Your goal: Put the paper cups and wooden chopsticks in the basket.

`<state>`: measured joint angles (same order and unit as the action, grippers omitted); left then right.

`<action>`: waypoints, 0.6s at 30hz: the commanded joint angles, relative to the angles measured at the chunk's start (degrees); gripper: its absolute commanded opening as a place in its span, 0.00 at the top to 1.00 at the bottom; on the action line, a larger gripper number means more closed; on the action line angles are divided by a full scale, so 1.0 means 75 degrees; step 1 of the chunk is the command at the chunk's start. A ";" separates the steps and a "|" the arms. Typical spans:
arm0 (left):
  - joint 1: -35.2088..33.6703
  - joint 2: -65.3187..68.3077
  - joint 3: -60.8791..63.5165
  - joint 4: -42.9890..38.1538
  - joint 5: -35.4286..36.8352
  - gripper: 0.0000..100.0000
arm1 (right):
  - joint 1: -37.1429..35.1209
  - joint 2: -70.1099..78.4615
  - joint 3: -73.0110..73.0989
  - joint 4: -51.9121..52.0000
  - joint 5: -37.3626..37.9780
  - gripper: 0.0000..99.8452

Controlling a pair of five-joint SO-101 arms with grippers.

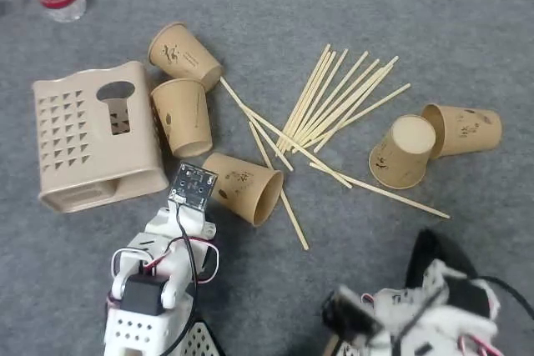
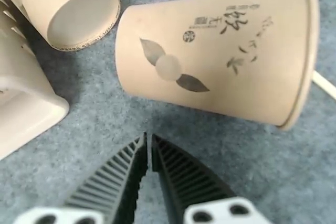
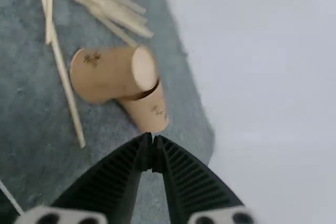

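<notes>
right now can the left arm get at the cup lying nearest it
Probably yes: the paper cup lies on its side just ahead of the arm's shut jaws, with bare carpet between; they must open first.

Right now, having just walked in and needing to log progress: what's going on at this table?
Tidying has barely begun, and neither gripper holds anything. The left gripper, shut, sits just short of a tipped-over paper cup beside the basket. The right gripper, also shut, faces two cups lying together. Every cup and the chopsticks lie on the grey mat, outside the basket.
</notes>
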<state>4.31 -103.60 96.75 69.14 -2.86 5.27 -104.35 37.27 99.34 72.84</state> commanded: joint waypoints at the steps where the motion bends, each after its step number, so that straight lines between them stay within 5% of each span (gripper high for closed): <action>1: -0.0070 -0.0094 -0.0041 -0.0141 -0.0070 0.99 | 0.0334 0.0041 0.0293 -0.0627 -0.0023 0.99; 7: -0.0070 -0.0094 -0.0041 -0.0141 -0.0070 0.99 | 0.1717 0.0029 0.0082 -0.2338 -0.3727 0.99; 15: -0.0070 -0.0094 -0.0041 -0.0141 -0.0070 0.99 | 0.4706 0.0041 0.0117 -0.3147 -0.9260 0.99; 18: -0.0070 -0.0094 -0.0041 -0.0141 -0.0070 0.99 | 0.5597 0.0041 0.0117 -0.3124 -1.0362 0.99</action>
<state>4.31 -103.60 96.75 69.14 -2.86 41.32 -104.35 38.95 77.19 5.05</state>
